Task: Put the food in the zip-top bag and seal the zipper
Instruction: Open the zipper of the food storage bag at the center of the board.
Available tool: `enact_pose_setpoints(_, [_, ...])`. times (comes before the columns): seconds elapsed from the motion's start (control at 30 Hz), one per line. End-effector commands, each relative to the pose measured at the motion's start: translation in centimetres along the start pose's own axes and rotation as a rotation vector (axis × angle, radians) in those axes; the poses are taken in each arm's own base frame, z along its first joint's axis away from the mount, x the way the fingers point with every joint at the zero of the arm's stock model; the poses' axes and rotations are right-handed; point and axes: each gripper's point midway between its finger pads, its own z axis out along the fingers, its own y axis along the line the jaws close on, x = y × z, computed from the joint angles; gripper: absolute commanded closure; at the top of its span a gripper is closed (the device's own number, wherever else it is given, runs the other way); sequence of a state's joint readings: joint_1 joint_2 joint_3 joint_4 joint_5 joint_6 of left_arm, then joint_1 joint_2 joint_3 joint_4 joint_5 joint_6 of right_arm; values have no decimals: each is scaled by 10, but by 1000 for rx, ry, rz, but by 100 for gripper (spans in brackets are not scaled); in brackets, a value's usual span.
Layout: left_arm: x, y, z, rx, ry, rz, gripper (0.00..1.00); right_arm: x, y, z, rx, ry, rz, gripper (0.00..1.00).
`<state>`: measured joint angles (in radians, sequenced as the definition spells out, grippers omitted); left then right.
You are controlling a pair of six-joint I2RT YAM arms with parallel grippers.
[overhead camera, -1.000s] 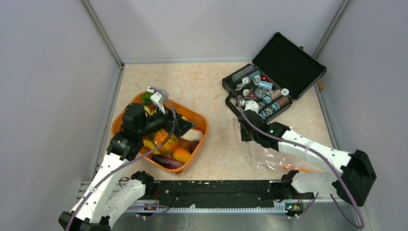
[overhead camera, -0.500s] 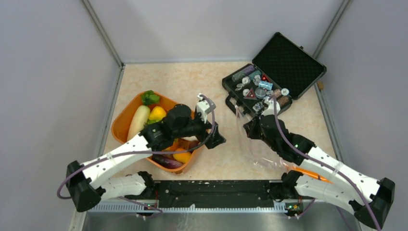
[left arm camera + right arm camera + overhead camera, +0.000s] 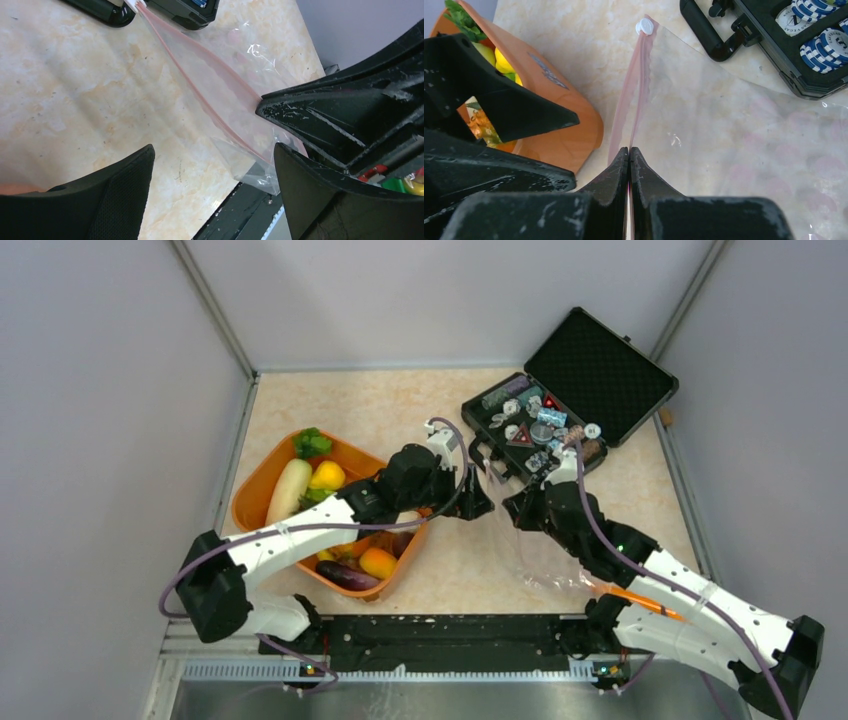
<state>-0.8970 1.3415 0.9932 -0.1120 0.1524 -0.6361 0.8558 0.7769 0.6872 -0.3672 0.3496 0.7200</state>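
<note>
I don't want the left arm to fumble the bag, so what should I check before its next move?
1. Right end effector shut on the pinkish zipper strip of the clear crinkly plastic zip-top bag: ok.
2. Left end effector open and empty: ok.
3. Its fingers around the strip: not ok, the strip lies ahead of them.
4. Bag mouth gaping: not ok, the strip looks flat.
5. Toy fruits and vegetables bagged: not ok, those in view lie in the orange plastic tub.
6. Bag clear of the open black case: cannot tell.
</note>
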Motion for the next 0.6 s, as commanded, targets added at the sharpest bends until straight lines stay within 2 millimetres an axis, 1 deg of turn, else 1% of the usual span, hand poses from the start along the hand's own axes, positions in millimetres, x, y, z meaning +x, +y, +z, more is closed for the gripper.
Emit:
enact_pose_setpoints(0.0, [-17, -23, 8, 65, -25, -51, 13, -15, 13, -4, -47, -54, 45, 100])
enact_pose_setpoints(0.07, [-14, -21, 13, 62, -10, -66, 12, -16, 14, -4, -52, -61, 46, 100])
enact_pose_setpoints(0.17, [-8, -22, 21, 67, 25, -78, 21, -16, 13, -4, -51, -63, 47, 100])
enact_pose_setpoints(0.27, [-5, -20, 27, 58, 47, -79, 24, -15, 13, -3, -52, -63, 44, 100])
enact_pose_setpoints(0.37, [-2, -16, 30, 31, 73, -71, 31, -16, 13, -5, -60, -74, 57, 100])
enact_pose_setpoints(0.43, [-1, -12, 32, 10, 79, -63, 33, -19, 15, -6, -72, -87, 63, 100])
enact_pose_setpoints(0.5, [0, -11, 34, 3, 86, -56, 46, -20, 15, -8, -74, -90, 62, 100])
enact_pose_setpoints(0.57, [0, -10, 35, -1, 93, -52, 49, -22, 13, -8, -62, -93, 49, 100])
